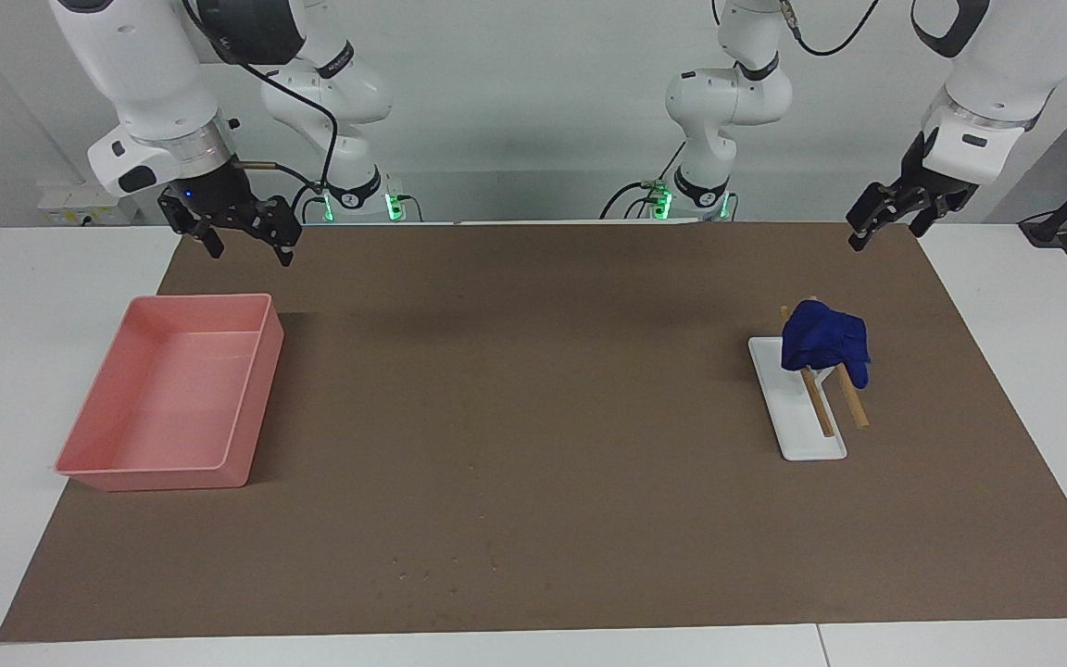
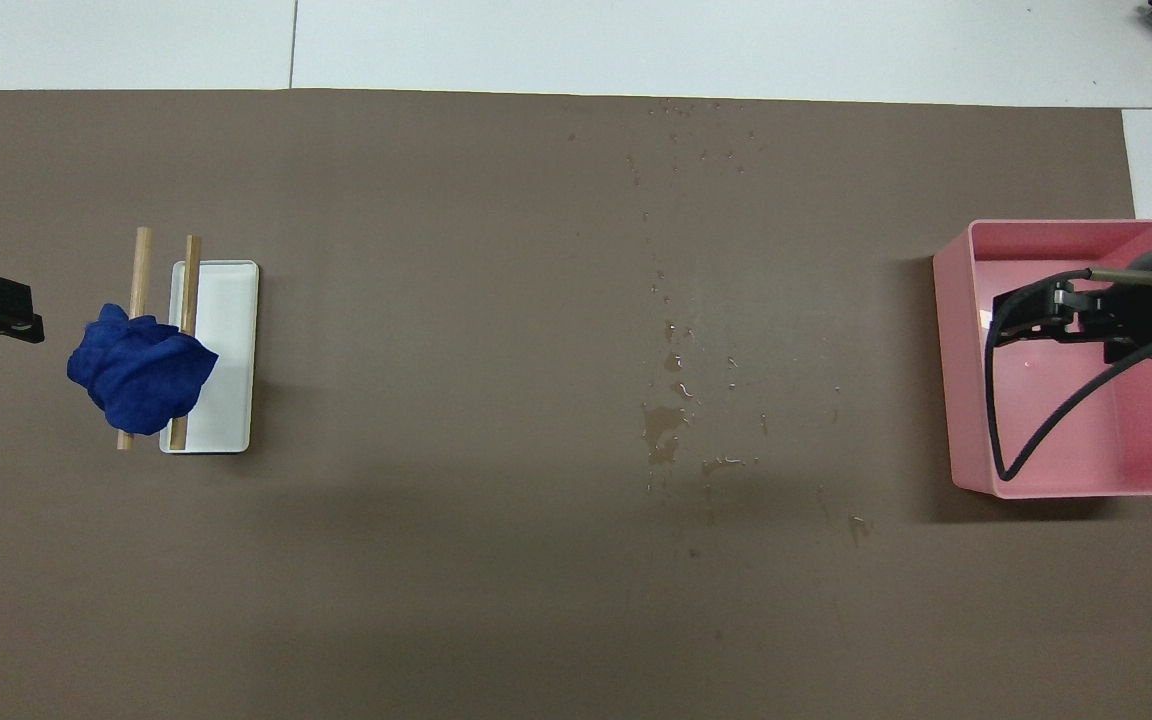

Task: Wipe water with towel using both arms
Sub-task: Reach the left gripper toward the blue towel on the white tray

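The blue towel (image 1: pixel 822 341) is a lumpy wad draped over two wooden rods (image 1: pixel 817 403) that rest on a small white tray (image 1: pixel 797 421), toward the left arm's end of the table. It also shows in the overhead view (image 2: pixel 139 375). Water (image 2: pixel 666 420) lies as a small puddle and scattered drops on the middle of the brown mat. My left gripper (image 1: pixel 885 232) is open and empty, raised over the mat's edge near the towel. My right gripper (image 1: pixel 251 250) is open and empty, raised by the pink tray (image 1: pixel 256 398).
The pink tray (image 2: pixel 951 370) stands toward the right arm's end of the mat. My two white arms with green-lit bases (image 1: pixel 348 190) stand at the robots' edge of the table. The brown mat (image 1: pixel 533 417) covers most of the table.
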You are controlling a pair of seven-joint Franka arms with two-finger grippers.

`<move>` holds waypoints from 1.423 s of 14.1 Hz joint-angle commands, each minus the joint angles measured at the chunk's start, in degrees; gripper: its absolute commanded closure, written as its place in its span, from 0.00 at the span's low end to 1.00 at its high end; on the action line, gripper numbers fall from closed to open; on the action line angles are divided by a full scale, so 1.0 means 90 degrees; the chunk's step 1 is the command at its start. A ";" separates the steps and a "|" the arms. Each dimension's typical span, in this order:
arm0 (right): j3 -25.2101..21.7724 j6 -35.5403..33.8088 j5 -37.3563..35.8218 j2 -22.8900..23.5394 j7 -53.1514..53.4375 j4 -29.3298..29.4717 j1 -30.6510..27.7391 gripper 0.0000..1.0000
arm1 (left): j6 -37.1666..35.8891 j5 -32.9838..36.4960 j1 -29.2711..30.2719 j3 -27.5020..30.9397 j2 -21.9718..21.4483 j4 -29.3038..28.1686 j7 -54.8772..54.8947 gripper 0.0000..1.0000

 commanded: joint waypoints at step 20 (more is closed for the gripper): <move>0.0054 0.0044 0.0125 -0.0153 -0.0110 -0.0168 -0.0104 0.00 | 0.4221 -0.0067 0.0472 -0.0045 -0.0372 -0.3663 -0.5648 0.00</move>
